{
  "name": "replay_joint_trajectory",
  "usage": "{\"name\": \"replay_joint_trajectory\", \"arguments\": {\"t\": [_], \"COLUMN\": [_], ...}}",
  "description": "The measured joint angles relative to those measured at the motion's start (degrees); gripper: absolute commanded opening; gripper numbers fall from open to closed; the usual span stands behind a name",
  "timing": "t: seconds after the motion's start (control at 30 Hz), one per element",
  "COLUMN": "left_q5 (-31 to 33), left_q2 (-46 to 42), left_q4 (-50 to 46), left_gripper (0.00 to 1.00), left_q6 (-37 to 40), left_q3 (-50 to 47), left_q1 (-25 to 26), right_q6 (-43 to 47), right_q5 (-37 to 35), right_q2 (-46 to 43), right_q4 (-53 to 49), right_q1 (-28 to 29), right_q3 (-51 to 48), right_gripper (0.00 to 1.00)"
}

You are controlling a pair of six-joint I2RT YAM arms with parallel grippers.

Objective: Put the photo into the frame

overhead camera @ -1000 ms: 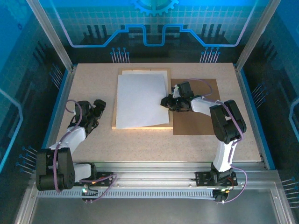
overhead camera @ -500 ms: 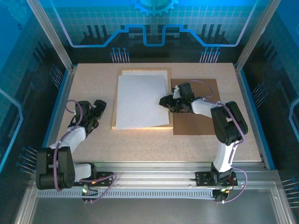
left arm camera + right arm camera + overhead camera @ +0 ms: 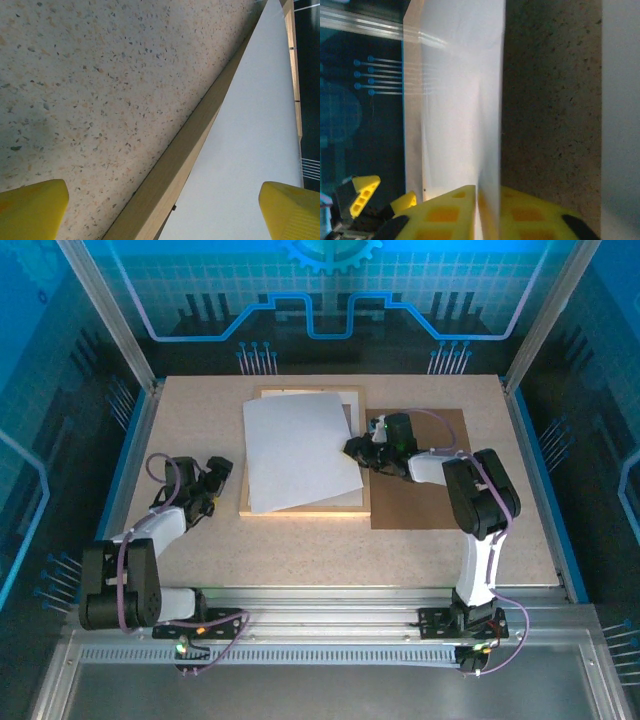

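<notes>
- Across the middle of the top view, the photo (image 3: 300, 450) lies white side up over the frame (image 3: 310, 510). It is turned askew to the wooden rails, so it is not seated inside them.
- Its upper left corner pokes past the frame's left rail. The frame's lower rail and part of the upper rail stay uncovered.
- At the photo's right edge, right of centre in that view, the right gripper (image 3: 358, 452) meets the sheet.
- In the right wrist view its yellow fingers (image 3: 445, 210) sit at the bottom of the picture. They are pressed together with the white sheet running edge-on between them, so they are pinching the photo.
- Under the right arm a brown backing board (image 3: 430, 490) lies flat just beside the frame's right rail.
- On the left side of the top view, the left gripper (image 3: 218, 478) rests low over the speckled table (image 3: 300, 550). It is near the frame's left rail but apart from it.
- In the left wrist view its two yellow fingertips (image 3: 30, 207) stand in the bottom corners, spread wide with nothing between them.
- In that view the wooden rail runs diagonally ahead of the fingertips, with the white sheet overhanging it.
</notes>
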State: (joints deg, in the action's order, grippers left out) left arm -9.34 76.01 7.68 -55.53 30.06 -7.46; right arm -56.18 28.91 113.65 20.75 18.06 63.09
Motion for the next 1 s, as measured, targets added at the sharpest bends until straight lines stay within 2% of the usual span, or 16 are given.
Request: {"name": "replay_joint_trajectory", "arguments": {"t": [0.13,0.43,1.0], "left_q5": [-0.59,-1.05,-1.09], "left_q2": [0.24,0.70,0.90], "left_q4": [0.37,0.50,0.81], "left_gripper": [0.99,0.99,0.99], "left_q6": [0.00,0.00,0.00], "left_q3": [0.02,0.11,0.11], "left_q1": [0.00,0.00,0.00], "right_q6": [1.66,10.29,8.41], "right_q5": [-3.15,-13.97,-14.73], "right_q2": [-1.84,-13.27,-8.09], "right_q4": [-1.31,-12.22,-12.98], "right_q1": [-0.20,-0.52,-0.07], "right_q3": [-0.61,-2.03,-1.57], "right_gripper": [0.07,0.07,0.09]}}
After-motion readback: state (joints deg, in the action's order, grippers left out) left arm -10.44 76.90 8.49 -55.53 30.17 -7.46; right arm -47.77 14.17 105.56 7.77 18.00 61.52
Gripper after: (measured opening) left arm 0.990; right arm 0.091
